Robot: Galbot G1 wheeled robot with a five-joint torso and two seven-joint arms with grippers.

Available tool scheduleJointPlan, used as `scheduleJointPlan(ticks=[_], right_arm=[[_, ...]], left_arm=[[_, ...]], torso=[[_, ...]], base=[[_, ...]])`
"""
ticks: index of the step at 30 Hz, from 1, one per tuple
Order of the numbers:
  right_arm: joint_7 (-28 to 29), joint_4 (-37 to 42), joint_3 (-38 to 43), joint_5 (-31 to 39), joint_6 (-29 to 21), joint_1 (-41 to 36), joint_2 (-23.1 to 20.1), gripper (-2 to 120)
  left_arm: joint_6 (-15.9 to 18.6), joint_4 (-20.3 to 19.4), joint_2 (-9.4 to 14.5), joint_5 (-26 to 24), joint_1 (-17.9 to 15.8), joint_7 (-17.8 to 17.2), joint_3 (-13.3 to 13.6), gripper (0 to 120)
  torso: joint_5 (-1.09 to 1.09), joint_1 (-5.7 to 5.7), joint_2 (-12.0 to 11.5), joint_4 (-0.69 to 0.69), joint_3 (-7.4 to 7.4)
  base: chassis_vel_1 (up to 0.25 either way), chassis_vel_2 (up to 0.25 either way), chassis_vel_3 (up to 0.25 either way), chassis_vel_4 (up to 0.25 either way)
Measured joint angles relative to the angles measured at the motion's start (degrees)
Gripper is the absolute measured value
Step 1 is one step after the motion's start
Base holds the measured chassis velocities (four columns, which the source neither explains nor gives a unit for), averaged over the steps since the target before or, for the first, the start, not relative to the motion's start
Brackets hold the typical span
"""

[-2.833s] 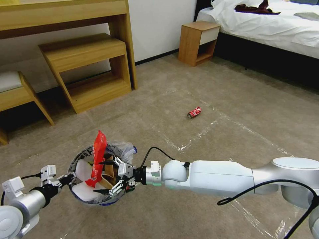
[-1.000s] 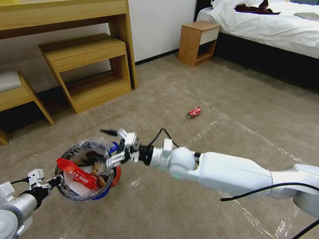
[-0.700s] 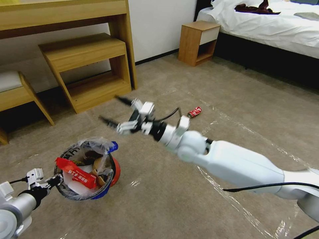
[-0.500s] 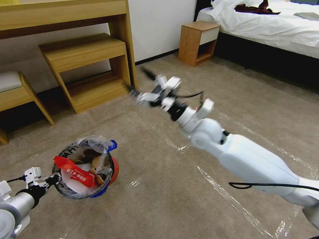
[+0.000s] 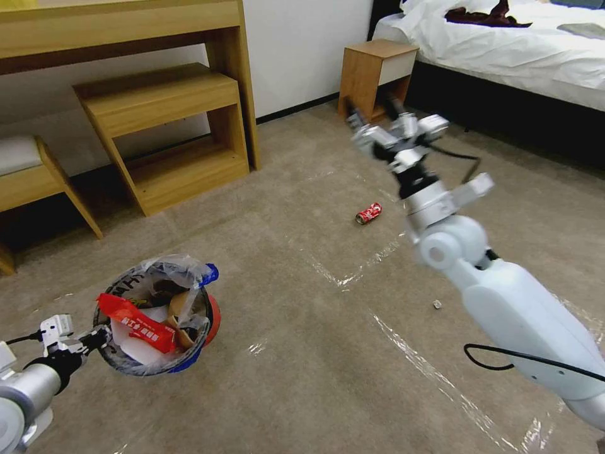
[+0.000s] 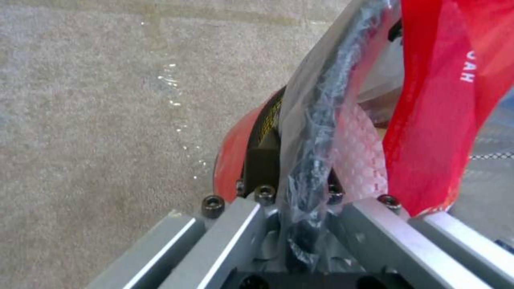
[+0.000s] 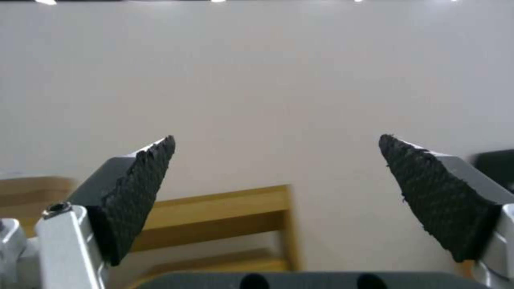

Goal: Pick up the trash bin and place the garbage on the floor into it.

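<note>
The trash bin [image 5: 154,315], red and blue with a black rim and clear liner, hangs low over the floor [image 5: 302,366] at the lower left. My left gripper [image 5: 94,340] is shut on its rim [image 6: 316,120], pinching plastic too. A red wrapper [image 5: 135,325], white pieces and tan carton lie inside; the wrapper [image 6: 439,100] shows close up in the left wrist view. A crushed red can [image 5: 368,213] lies on the carpet mid-room. My right gripper [image 5: 372,116] is raised high beyond the can, open and empty, its pads [image 7: 139,192] wide apart facing the wall.
A wooden desk with a shelf unit [image 5: 164,126] stands at the back left, a bench [image 5: 31,170] beside it. A nightstand [image 5: 375,79] and the bed [image 5: 504,50] are at the back right. A tiny white scrap [image 5: 437,304] lies near my right arm.
My right gripper left the bin and swung up and to the right, past the can, toward the nightstand. The red wrapper now lies across the bin. The bin shifted slightly left.
</note>
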Motion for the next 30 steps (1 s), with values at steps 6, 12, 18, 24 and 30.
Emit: scheduleJointPlan(ticks=[6,12,18,24,30], right_arm=[[2.5,0.5,10.1,-3.5,-0.8,-7.3,-0.4,100],[5.6,1.6,18.0,-8.5,-2.7,-16.1,0.7,100],[7.7,2.8,22.1,-12.2,-4.0,-20.8,2.0,100],[9.8,5.4,29.7,-18.8,-4.5,-29.7,5.2,100],[9.8,6.4,32.0,-21.7,-3.0,-35.4,7.9,100]], left_arm=[[-0.1,0.2,-0.4,0.2,-0.4,0.0,0.0,0],[-0.3,0.0,-0.8,1.1,-0.7,0.3,0.0,0],[-0.3,-0.4,-1.1,1.3,-0.8,0.3,0.0,0],[-0.5,-1.2,-1.8,2.1,-0.7,0.6,-0.2,0],[-0.6,-1.2,-2.1,2.5,-0.6,0.8,0.0,0]], torso=[[0.0,0.0,0.0,0.0,0.0],[0.01,0.0,0.0,-0.01,0.0],[0.01,0.0,0.0,-0.01,0.0],[-0.01,0.0,0.0,0.0,-0.01],[0.0,0.0,0.0,0.0,-0.01]], base=[[0.0,0.0,0.0,0.0],[0.0,0.0,0.0,0.0],[0.0,0.0,0.0,0.0],[0.0,0.0,0.0,0.0],[0.0,0.0,0.0,0.0]])
